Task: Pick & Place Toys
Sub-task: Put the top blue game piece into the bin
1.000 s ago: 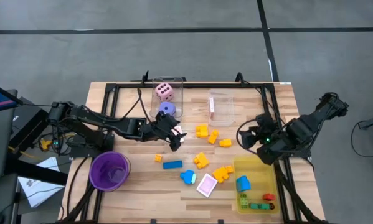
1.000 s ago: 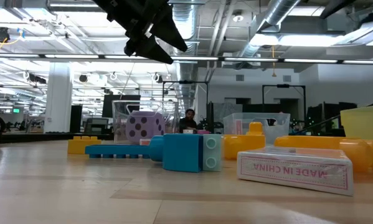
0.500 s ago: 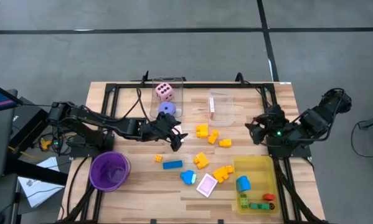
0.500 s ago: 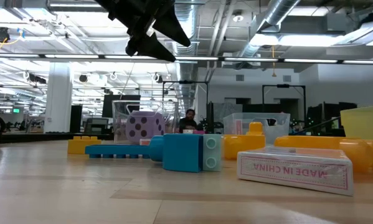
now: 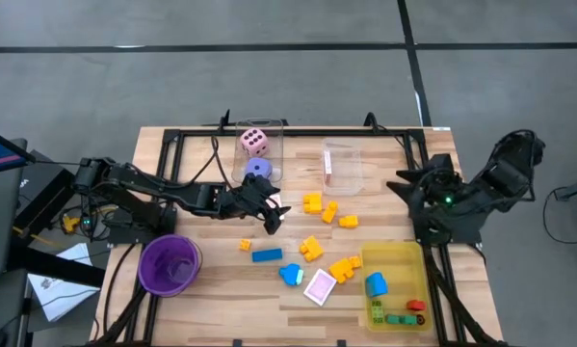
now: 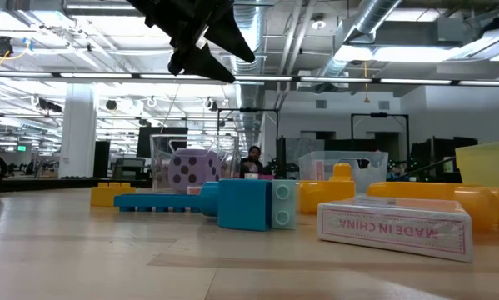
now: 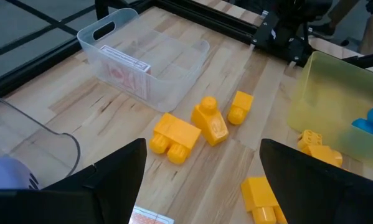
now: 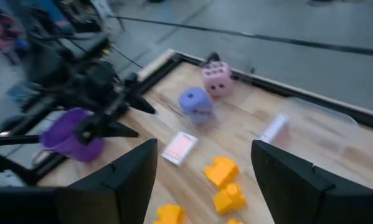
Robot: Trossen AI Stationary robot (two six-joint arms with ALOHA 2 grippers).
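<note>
Toys lie loose mid-table: yellow blocks (image 5: 312,202) (image 5: 344,267), a small orange piece (image 5: 245,245), a blue block (image 5: 266,254), a blue piece (image 5: 290,275) and a pink-white card (image 5: 320,286). A pink die (image 5: 254,143) and a purple die (image 5: 258,170) sit at a clear box. My left gripper (image 5: 274,217) is open and empty, well above the table (image 6: 241,68), over another card (image 7: 152,218). My right gripper (image 5: 401,180) is open and empty, raised near the table's right side, far of the yellow tray (image 5: 404,255).
A purple cup (image 5: 170,264) stands at the near left. A second clear box (image 5: 341,164) at the far middle holds a card (image 5: 327,164). The yellow tray holds a blue block (image 5: 376,283) and small green and red pieces (image 5: 399,316). A black frame (image 5: 298,130) rims the table.
My right gripper has drawn back from beside the yellow tray toward the table's far and right edges, its arm swinging round; it stays open and empty. My left gripper keeps its place above the card.
</note>
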